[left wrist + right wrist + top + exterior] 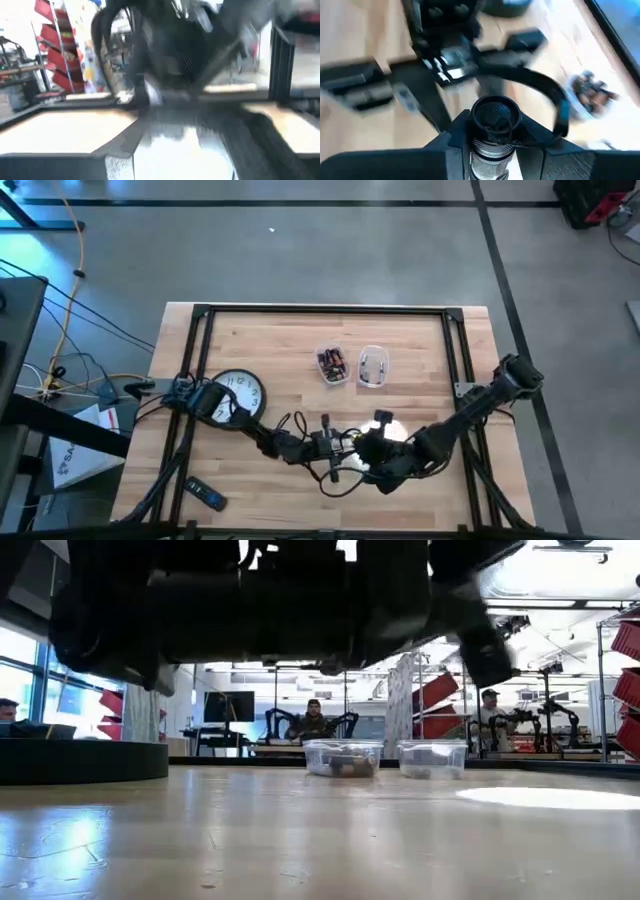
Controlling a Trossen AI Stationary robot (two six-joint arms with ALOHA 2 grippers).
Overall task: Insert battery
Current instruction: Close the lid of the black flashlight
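Clock and remote lie well to the left of the battery tub, the clock about level with it and the remote far nearer the table's front edge. The left gripper hangs in front of the tub, roughly in line with it, among loose black cable. Whether it holds anything I cannot tell. Just to its right, still in front of the tub, the right gripper meets it. The right wrist view shows this gripper clamped around a metal tube with a dark rim and a threaded silver neck, its open mouth facing the camera. I take this for the part that receives the cell. The batteries appear to sit loose in the tub, apart from both grippers, and I see none in hand. Just right of that tub stands a second clear tub, its contents too small to name. A battery should handle as light, rigid and smooth, so it is apt to roll or slip. The safest hold is across the middle of its barrel, leaving one end free to enter the tube. The tube looks stiff and slick too, best gripped around the body below the threads so that the mouth stays clear.
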